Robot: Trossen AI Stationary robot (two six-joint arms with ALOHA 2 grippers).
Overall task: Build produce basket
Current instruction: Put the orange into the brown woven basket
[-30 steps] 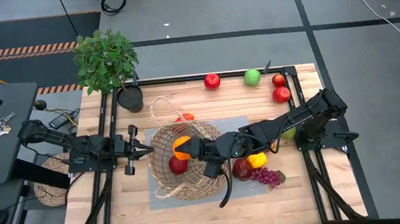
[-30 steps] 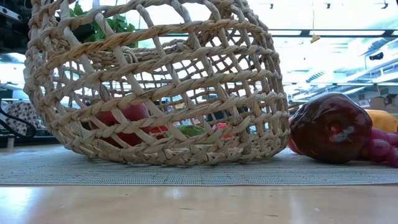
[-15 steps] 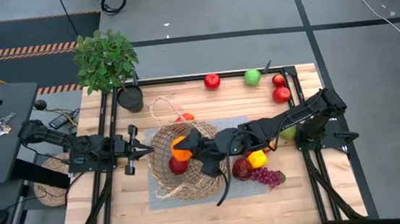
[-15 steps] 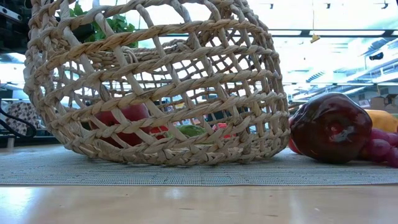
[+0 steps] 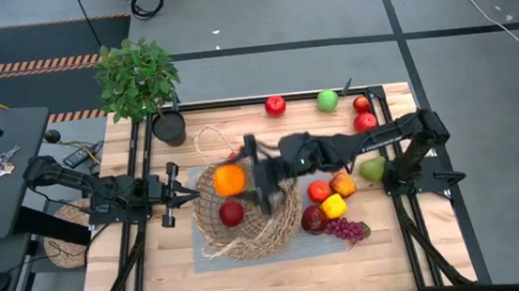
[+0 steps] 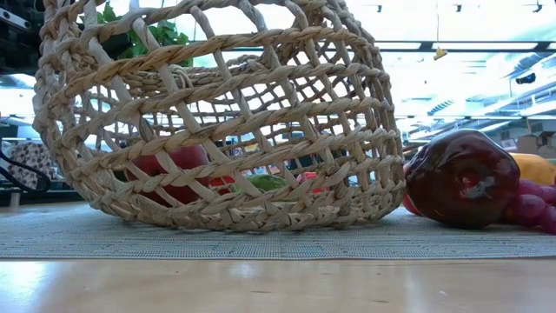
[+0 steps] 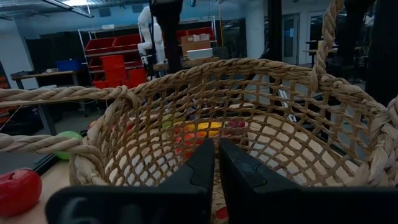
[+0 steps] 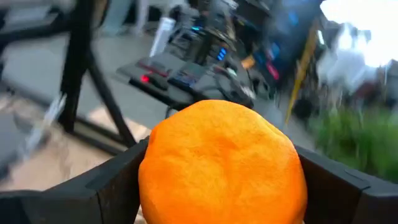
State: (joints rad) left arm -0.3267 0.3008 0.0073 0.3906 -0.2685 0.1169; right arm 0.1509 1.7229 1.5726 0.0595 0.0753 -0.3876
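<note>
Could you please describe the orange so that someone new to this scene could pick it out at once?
Find the big tan wicker basket at the middle of the table. The right claw hangs over its far rim, shut on the orange. It is the only fruit held up by a claw; the red apple lies inside the basket.

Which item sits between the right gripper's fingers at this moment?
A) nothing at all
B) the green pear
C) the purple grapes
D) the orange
D: the orange fills the gap between the right gripper fingers, held over the basket.
</note>
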